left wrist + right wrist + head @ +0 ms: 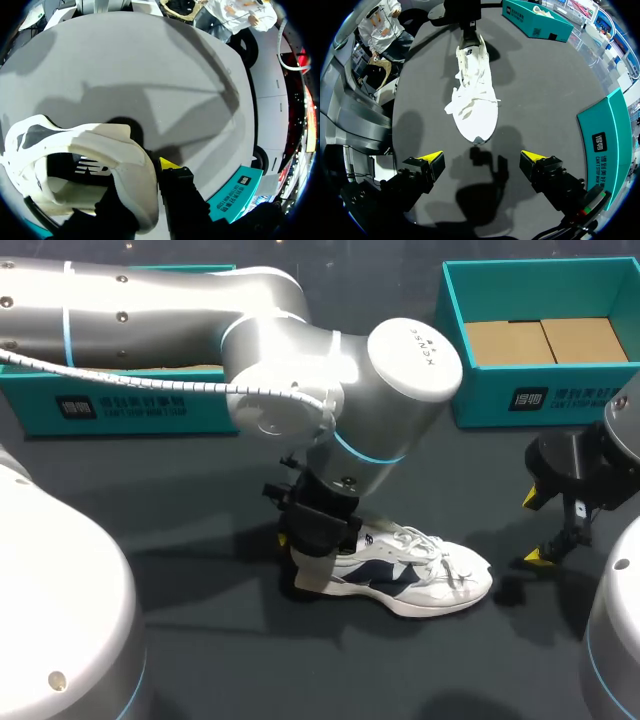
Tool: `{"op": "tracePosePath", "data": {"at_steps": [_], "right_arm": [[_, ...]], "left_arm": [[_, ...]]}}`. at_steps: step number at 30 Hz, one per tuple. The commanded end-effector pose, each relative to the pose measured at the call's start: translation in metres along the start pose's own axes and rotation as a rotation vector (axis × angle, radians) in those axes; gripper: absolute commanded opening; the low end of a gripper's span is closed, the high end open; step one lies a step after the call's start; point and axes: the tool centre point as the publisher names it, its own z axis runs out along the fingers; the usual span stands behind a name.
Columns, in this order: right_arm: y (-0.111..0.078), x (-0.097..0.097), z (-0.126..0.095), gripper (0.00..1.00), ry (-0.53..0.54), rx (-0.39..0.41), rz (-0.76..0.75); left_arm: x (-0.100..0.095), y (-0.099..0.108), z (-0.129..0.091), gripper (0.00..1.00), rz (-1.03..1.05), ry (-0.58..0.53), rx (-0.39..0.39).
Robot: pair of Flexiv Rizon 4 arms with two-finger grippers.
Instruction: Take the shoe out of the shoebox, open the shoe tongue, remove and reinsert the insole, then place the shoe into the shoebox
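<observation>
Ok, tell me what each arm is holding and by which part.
Left gripper pinches the shoe by its heel; right gripper holds nothing.

The dark grey counter (200, 490) carries three things. A white shoe (425, 575) with navy side panels stands on its sole near the middle, its toe toward the robot's right and its laces lying loose over the top. Along the far edge sit two teal shoeboxes, well apart. The left shoebox (210, 410) is largely hidden behind an arm, while the right shoebox (480, 395) is open-topped, with brown cardboard lining its floor. Broad shadows fall on the bare surface around the shoe — darkest by its heel.
</observation>
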Motion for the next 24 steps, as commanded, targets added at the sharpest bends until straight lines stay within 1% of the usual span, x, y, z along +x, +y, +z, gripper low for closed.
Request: {"op": "tracePosePath", "data": {"at_steps": [1, 11, 24], "right_arm": [[0.000, 0.002, 0.000, 1.00, -0.003, 0.001, 0.000], [0.000, 0.002, 0.000, 1.00, -0.003, 0.001, 0.000], [0.000, 0.002, 0.000, 1.00, -0.003, 0.001, 0.000]], "left_arm": [[-0.005, -0.001, 0.001, 0.00, 0.001, 0.017, -0.009], [-0.009, -0.003, 0.010, 0.00, -0.014, 0.037, -0.009], [-0.007, -0.005, 0.014, 0.00, -0.056, 0.032, 0.013]]}}
